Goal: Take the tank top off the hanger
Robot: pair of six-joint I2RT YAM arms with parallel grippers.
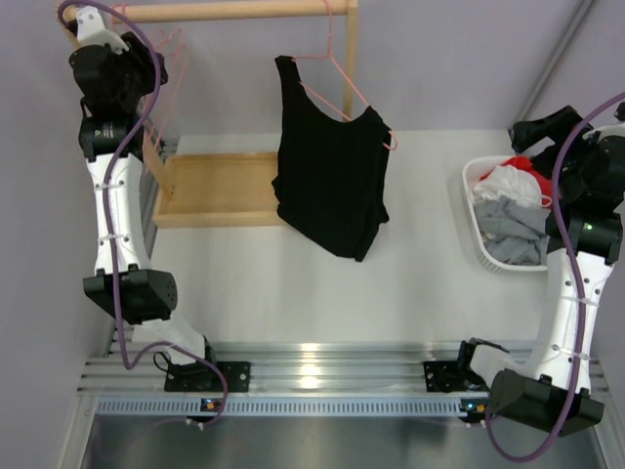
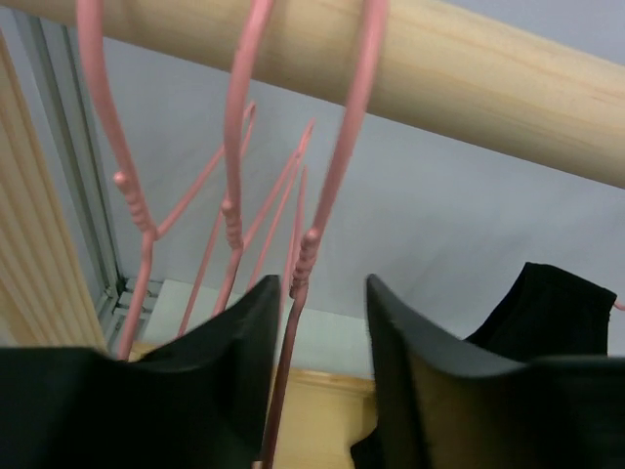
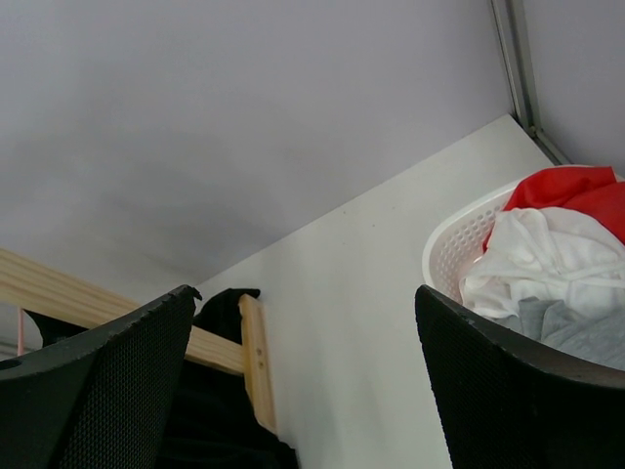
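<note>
The black tank top (image 1: 330, 186) hangs on a pink wire hanger (image 1: 337, 73) hooked over the wooden rod (image 1: 234, 10). In the left wrist view the tank top (image 2: 552, 303) shows at the right, past my fingers. My left gripper (image 1: 154, 61) is high at the rod's left end among empty pink hangers (image 2: 234, 195). My left gripper (image 2: 322, 283) is open, and one hanger wire (image 2: 293, 322) runs between the jaws beside the left finger, unclamped. My right gripper (image 1: 522, 132) hovers by the basket. In its own view the right gripper (image 3: 304, 293) is wide open and holds nothing.
A white laundry basket (image 1: 479, 234) with red, white and grey clothes sits at the right. A wooden base tray (image 1: 215, 191) of the rack lies left of the tank top. The rack's upright post (image 3: 256, 362) stands beside the garment.
</note>
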